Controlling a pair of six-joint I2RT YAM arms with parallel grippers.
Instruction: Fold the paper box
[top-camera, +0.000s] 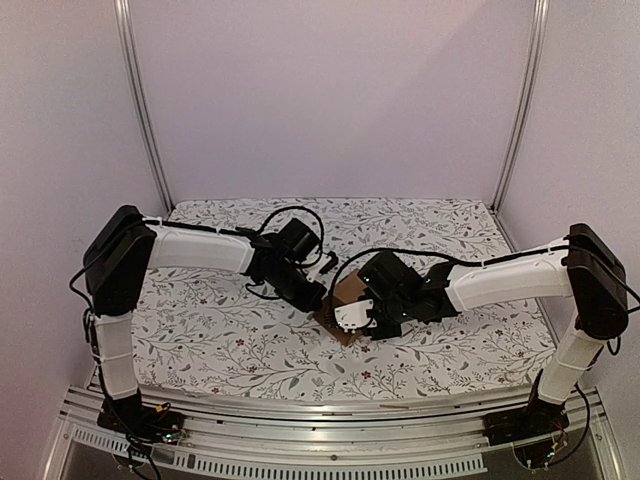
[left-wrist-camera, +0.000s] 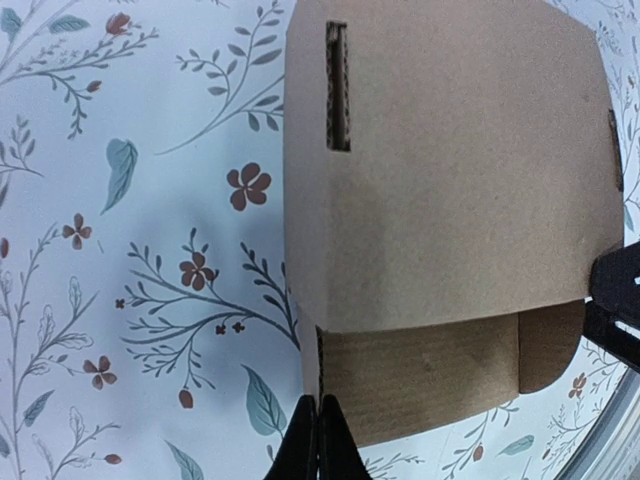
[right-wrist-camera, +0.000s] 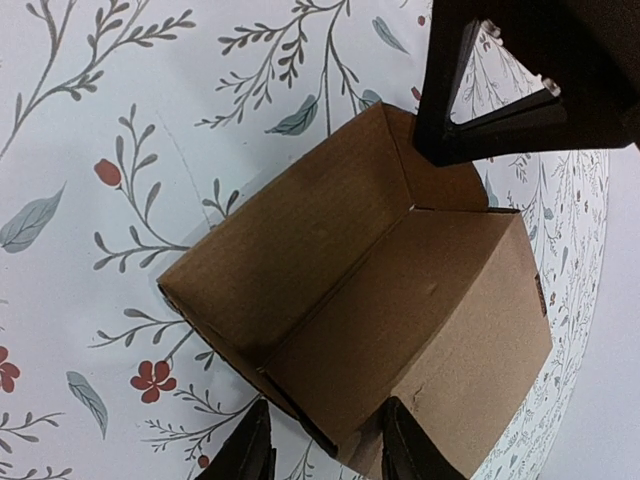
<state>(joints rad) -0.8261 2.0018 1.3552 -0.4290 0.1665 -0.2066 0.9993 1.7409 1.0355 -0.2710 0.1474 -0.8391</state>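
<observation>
Count: 1 paper box (top-camera: 345, 295), 2 arms, 2 grippers. The box is brown cardboard, partly folded, and sits on the floral cloth (top-camera: 220, 320) at about mid-table, between the 2 grippers. Right wrist view: box (right-wrist-camera: 400, 300) open toward the camera, 2 long panels meeting at a crease, 1 end flap standing at the far end. Left wrist view: box (left-wrist-camera: 450, 180) shows 1 broad flat panel with 2 slits, 1 near its upper left corner (left-wrist-camera: 338, 85) and 1 at the right edge (left-wrist-camera: 613, 150); a lower panel and 1 rounded tab project below it. Left gripper (left-wrist-camera: 318, 430): fingers pressed together with the thin edge of a cardboard side flap between them, tips at the lower edge of the box. From the right wrist it is the black body at the far end flap. Right gripper (right-wrist-camera: 325, 445): jaws partly open, straddling the near corner of the box, with a strip of cloth showing between 1 finger and the cardboard. Overhead, both gripper bodies cover most of the box, so its full outline cannot be read. Surroundings: 2 aluminium uprights (top-camera: 135, 100) at the back corners, plain walls, 1 metal rail (top-camera: 330, 405) along the near table edge.
</observation>
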